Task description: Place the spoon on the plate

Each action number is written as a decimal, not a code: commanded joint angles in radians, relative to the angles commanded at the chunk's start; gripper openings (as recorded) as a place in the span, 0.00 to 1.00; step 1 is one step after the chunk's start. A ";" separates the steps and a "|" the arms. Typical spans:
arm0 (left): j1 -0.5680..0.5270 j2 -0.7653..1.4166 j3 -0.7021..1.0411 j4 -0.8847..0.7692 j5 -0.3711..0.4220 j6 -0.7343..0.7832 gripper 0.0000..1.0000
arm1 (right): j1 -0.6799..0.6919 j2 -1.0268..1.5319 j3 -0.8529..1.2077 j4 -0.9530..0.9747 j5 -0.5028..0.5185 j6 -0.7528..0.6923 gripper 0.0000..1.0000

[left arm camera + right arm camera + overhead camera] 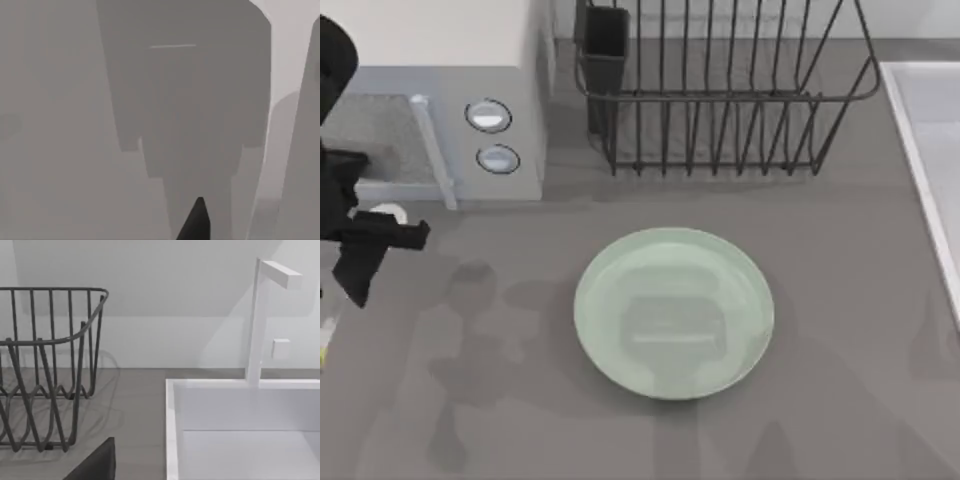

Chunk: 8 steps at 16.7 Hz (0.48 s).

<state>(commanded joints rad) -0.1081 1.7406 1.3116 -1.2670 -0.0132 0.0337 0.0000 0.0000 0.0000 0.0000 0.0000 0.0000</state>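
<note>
Left gripper point(365, 255) hangs low over the table point(840, 400) at the top view's left edge, dark and angled downward. Whether it is spread or pinched on anything cannot be told from above. A small white rounded shape, probably the bowl of the spoon point(388, 213), peeks out just beside it on the far side, touching or nearly touching its dark body. That closeness suggests the gripper is placed here to take the spoon or already has it, though I cannot tell which. The plate point(582, 300) lies bare, well apart from this gripper toward the table's middle, so the carry across is not yet done. Beyond the gripper stands a white appliance point(440, 100) with two round knobs. A wire dish rack point(720, 100) stands farther off, past the plate, and a pale sink point(930, 130) is at the opposite edge.

From the left wrist, one dark tip of the gripper shows close against plain grey tabletop crossed by broad shadows. The nearness of the surface fits a low reaching or lifting pose. The spoon shows long and pale on the right; the plate cannot be made out.

From the right wrist, a dark part of the right gripper point(95, 465) shows, its state impossible to tell. The rack's wires are ahead on one side and the sink with its white faucet point(260, 320) on the other. That arm looks parked away from the plate, leaving the work to the left.
</note>
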 joint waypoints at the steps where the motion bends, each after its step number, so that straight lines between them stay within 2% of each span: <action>1: -0.022 0.037 0.035 -0.028 -0.004 -0.104 0.00 | 0.000 0.000 0.000 0.000 0.000 0.000 1.00; 4: -0.103 0.155 0.141 -0.109 -0.013 -0.474 0.00 | 0.000 0.000 0.000 0.000 0.000 0.000 1.00; 8: -0.236 0.315 0.280 -0.182 -0.016 -1.051 0.00 | 0.000 0.000 0.000 0.000 0.000 0.000 1.00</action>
<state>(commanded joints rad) -0.3446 2.0555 1.5918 -1.4491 -0.0291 -1.0171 0.0000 0.0000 0.0000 0.0000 0.0000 0.0000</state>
